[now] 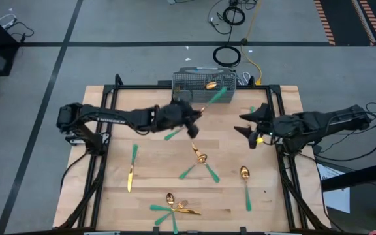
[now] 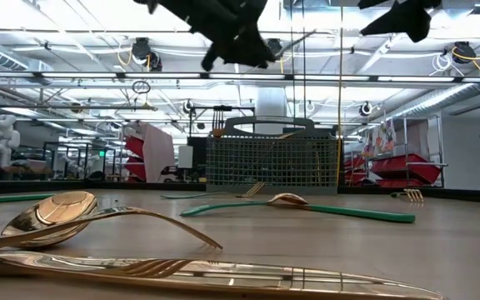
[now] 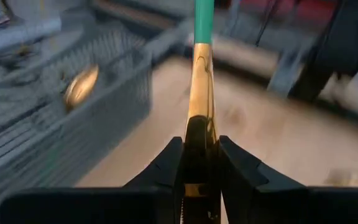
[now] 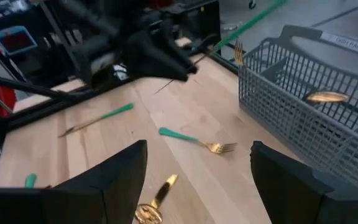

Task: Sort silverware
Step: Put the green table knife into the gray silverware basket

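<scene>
My left gripper point(image 1: 189, 119) hovers above the table just in front of the grey wire-mesh caddy point(image 1: 204, 81) and is shut on one piece of silverware point(image 1: 215, 99). That piece's teal handle points at the caddy. One gold spoon head point(image 1: 211, 85) shows inside the caddy. The other pieces lie flat on the table: a fork point(image 1: 173, 134) under the left gripper, a knife point(image 1: 131, 171), a crossed pair point(image 1: 200, 160), a spoon point(image 1: 245, 183) and a cluster point(image 1: 173, 209). My right gripper point(image 1: 249, 126) is open, raised over the table's right side, and touches nothing. My left gripper pinches the piece between its two fingers point(image 3: 169, 163) by the gold head end point(image 3: 201, 109). The piece lies along the fingers, and its teal handle point(image 3: 204, 18) sticks out forward toward the caddy. It is lifted clear of the table point(image 2: 294, 37).
The caddy point(image 2: 273, 162) stands at the middle of the table's far edge. A black frame rail point(image 1: 281, 140) runs along each side of the table. A short teal piece point(image 1: 252, 109) lies near the right gripper. Bare wood shows on the table's left half.
</scene>
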Tool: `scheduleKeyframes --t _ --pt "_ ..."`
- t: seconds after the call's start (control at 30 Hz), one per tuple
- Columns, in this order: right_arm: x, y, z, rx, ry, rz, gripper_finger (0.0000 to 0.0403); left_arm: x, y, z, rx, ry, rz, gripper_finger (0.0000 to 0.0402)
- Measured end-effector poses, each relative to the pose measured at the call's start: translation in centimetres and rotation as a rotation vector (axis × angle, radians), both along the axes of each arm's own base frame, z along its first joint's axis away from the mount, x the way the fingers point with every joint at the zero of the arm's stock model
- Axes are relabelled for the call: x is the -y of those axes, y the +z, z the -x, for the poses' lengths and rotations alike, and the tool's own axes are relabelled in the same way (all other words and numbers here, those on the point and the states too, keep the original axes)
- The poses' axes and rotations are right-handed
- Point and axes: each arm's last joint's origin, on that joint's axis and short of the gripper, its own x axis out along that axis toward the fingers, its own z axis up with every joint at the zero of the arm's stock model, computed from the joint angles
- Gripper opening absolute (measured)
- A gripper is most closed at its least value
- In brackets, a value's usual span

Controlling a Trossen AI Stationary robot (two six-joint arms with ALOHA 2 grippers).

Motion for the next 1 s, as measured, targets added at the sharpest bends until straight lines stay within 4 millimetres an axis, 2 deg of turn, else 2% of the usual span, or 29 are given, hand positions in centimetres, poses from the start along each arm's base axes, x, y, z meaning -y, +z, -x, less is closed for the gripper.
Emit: scheduleKeyframes --t 0.17,0.27,0.5,0.7,0.77,0.87,0.93,1.0 --pt "0.1 0.2 0.5 0.010 0.006 0.011 0.0272 -3.2 1.5 -0.2 0.240 0.015 0.168 0.0074" --pt "0.1 0.2 0.5 0.004 0.012 0.025 0.0272 -4.5 2.5 -0.1 0.397 -0.025 0.325 0.0074" --pt "0.1 0.2 0.5 -0.004 0.020 0.045 0.0272 -6.3 4.2 0.3 0.663 -0.106 0.738 0.0074" --pt "0.1 0.2 0.5 -0.007 0.022 0.054 0.0272 -6.9 5.5 0.2 0.923 -0.168 1.004 0.0074" --pt "0.1 0.2 0.5 -0.007 0.022 0.055 0.0272 -7.1 4.9 -0.4 0.906 -0.175 1.102 0.0074" --pt "0.1 0.2 0.5 -0.009 0.024 0.059 0.0272 -7.2 3.4 -1.4 0.738 -0.156 1.205 0.0074" --pt "0.1 0.2 0.5 -0.011 0.023 0.059 0.0272 -7.5 2.3 -2.1 0.639 -0.148 1.215 0.0074" --pt "0.1 0.2 0.5 -0.013 0.024 0.061 0.0272 -7.9 1.9 -2.2 0.612 -0.146 1.225 0.0074"
